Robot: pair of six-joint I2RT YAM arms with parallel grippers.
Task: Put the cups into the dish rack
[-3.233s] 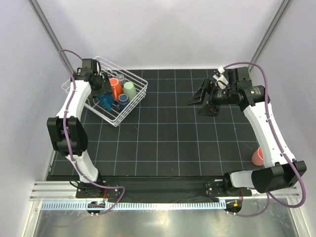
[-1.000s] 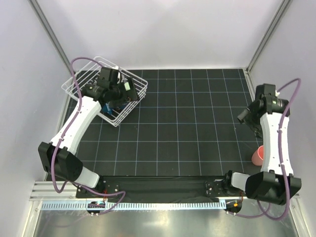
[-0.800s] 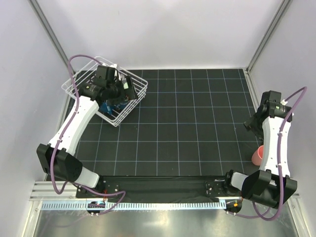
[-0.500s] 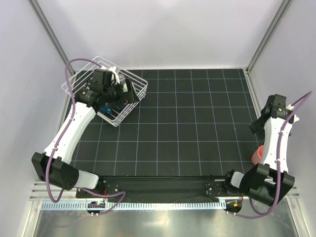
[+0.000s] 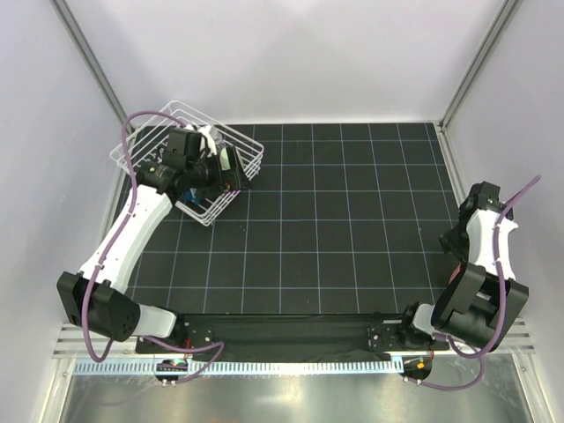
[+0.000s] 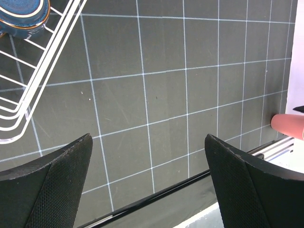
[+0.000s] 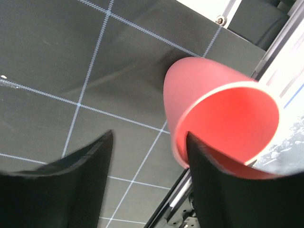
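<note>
The white wire dish rack (image 5: pixel 148 141) stands at the far left of the mat, and its corner shows in the left wrist view (image 6: pixel 50 54). The dark blue mug (image 6: pixel 21 16) sits inside it; the other cups in the rack are mostly hidden under my left arm. My left gripper (image 5: pixel 231 167) is open and empty above the rack's right edge (image 6: pixel 147 190). The pink cup (image 7: pixel 216 111) stands at the near right edge of the mat. My right gripper (image 7: pixel 147 180) is closing right at it; the right finger (image 7: pixel 223 190) is at the cup's mouth, and the cup's wall is between the fingers.
The metal rail of the table's front edge (image 7: pixel 199 190) runs right next to the pink cup. The right wall post (image 5: pixel 471 66) is close to my folded right arm (image 5: pixel 483 231). The pink cup also shows far off in the left wrist view (image 6: pixel 289 126).
My right arm has swung from the far middle back to the near right edge and come down at the pink cup. My left gripper has turned from inside the rack to its right edge.
</note>
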